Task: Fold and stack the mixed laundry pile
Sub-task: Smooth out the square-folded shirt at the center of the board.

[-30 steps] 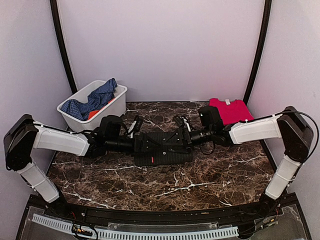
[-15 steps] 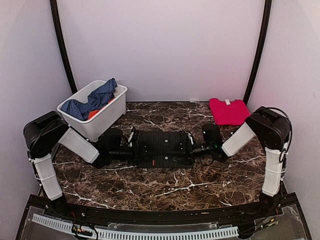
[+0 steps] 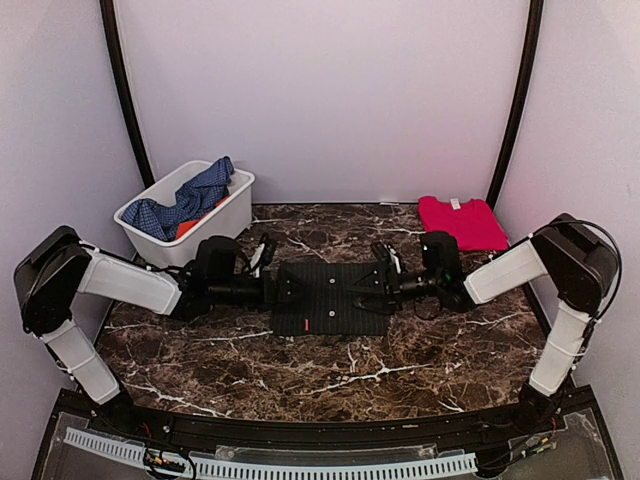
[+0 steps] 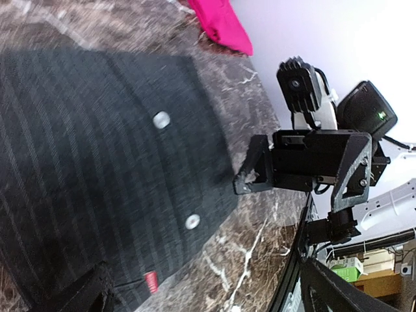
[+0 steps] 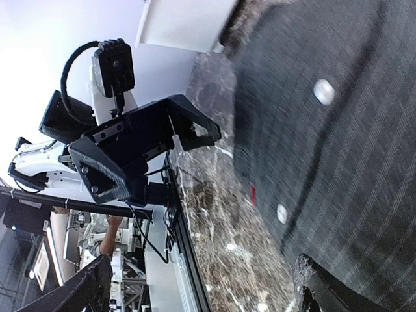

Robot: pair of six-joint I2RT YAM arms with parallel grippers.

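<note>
Between the two grippers, mid-table, lies the dark pinstriped shirt [image 3: 330, 298], folded into a flat, soft rectangle with pale buttons and a small red tag showing. The left gripper [image 3: 272, 283] and right gripper [image 3: 385, 275] sit just beside its side edges, jaws spread wide, gripping nothing. The table [image 3: 400, 370] is glossy dark marble veined with white.

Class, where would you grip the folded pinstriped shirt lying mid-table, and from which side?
Take the pinstriped shirt probably by its two side edges: left pincer from the left, right pincer from the right, low along the table. It lies flat as a folded rectangle, and both open pincers flank those edges.
</note>
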